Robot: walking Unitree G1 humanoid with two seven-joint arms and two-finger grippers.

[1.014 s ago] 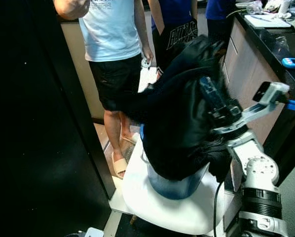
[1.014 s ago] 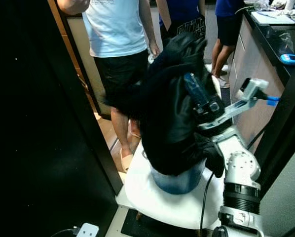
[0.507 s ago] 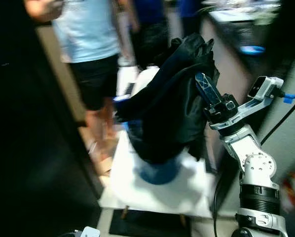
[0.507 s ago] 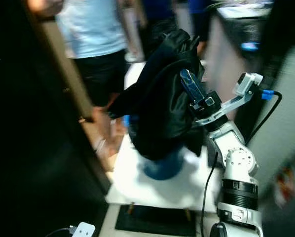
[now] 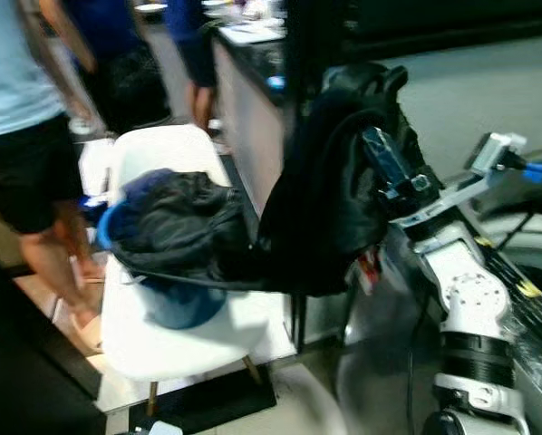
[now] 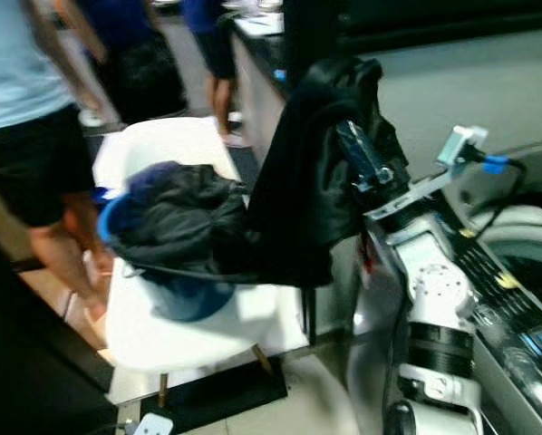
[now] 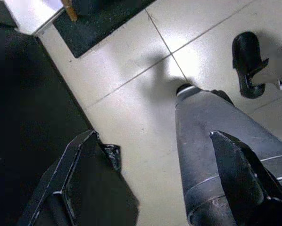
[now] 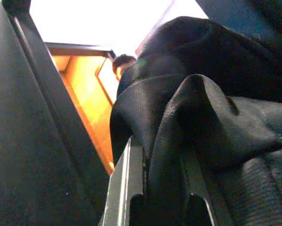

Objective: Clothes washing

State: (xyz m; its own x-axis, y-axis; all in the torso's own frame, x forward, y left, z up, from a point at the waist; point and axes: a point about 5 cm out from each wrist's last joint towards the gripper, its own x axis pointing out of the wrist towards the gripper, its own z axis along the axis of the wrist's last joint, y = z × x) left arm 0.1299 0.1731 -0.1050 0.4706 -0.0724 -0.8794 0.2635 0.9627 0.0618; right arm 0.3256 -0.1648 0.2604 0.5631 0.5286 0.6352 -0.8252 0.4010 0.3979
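One garment lifted: a black jacket [image 5: 334,190] hangs from the right gripper [image 5: 387,163], raised high, one end trailing down to the pile on the chair.
Right jaws: pinched on a fold of the jacket's cloth; the right wrist view shows the fabric bunched between the fingers [image 8: 124,188].
Left gripper [image 7: 150,188]: hangs idle low by the robot's leg, pointed at the tiled floor [image 7: 131,94], jaws spread wide with nothing between them.
Rest of the laundry: more dark clothes [image 5: 176,227] heaped in a blue basket [image 5: 108,237] on a white chair [image 5: 162,335], just beside the hanging jacket.
Washing machine: what looks like its top panel and rim [image 6: 516,263] sits at the robot's right, close to the raised arm.
People: one in a light shirt and black shorts [image 5: 22,136] stands past the chair; others further back by a dark surface [image 5: 253,45].
Done so far: I'd say one piece is picked up and carried near the machine.
Left to do: the jacket is not yet in the drum, its tail needs to clear the basket, and the heap remains to be moved.
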